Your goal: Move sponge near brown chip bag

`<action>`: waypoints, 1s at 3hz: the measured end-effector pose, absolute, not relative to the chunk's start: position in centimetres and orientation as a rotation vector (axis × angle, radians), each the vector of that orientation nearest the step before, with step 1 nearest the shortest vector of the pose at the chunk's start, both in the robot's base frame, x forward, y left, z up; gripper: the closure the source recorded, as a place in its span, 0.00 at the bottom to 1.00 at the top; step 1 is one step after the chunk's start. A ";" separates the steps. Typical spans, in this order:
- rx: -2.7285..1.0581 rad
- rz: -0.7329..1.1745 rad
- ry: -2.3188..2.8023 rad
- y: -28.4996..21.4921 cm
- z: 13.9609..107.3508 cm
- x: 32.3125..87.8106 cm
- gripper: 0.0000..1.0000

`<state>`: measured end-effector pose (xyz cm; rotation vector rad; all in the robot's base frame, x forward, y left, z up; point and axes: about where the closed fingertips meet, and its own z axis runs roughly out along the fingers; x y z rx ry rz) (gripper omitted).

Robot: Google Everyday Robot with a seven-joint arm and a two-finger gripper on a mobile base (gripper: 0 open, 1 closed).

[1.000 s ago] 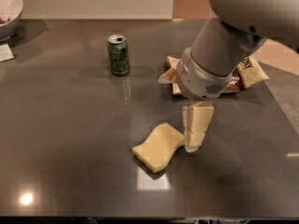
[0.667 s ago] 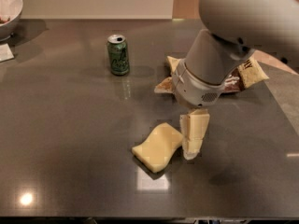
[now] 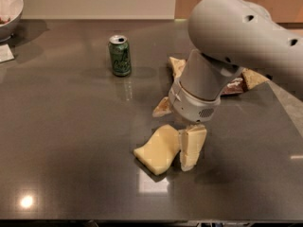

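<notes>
While the contents are being counted, the frame is showing one sponge (image 3: 158, 151), one brown chip bag (image 3: 177, 66), one green can (image 3: 120, 56), one bowl (image 3: 10, 8), one white card (image 3: 5, 53) and one arm (image 3: 236, 32) carrying one gripper (image 3: 190, 161).

The sponge is lying on the table (image 3: 71, 126) just below the centre of the frame. Its right edge is touching the gripper, which is pointing down at the table directly beside it. The gripper is not clamping that edge but merely standing against it. The brown chip bag is lying above and to the right of the sponge, near it but apart from it. The green can is standing upright in the upper middle-left, well apart from the sponge.

The table is presenting a dark grey, glossy top, which is reflecting a light spot at the lower left and a pale patch below the sponge. A pale wall is running along the top edge, and a tan panel is occupying the upper right corner.

The arm is covering most of the brown chip bag; only cream corners and a strip of dark brown are showing around the wrist. The upper left corner is cutting off the bowl, and its contents are hard to make out. The left edge is cutting off the white card.
</notes>
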<state>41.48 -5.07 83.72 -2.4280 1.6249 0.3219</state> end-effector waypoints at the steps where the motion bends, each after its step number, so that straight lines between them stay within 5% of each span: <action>1: -2.449 0.337 1.626 -5.2 83.0 41.2 0.34; 3: -2.382 0.317 1.701 -6.7 83.9 42.8 0.80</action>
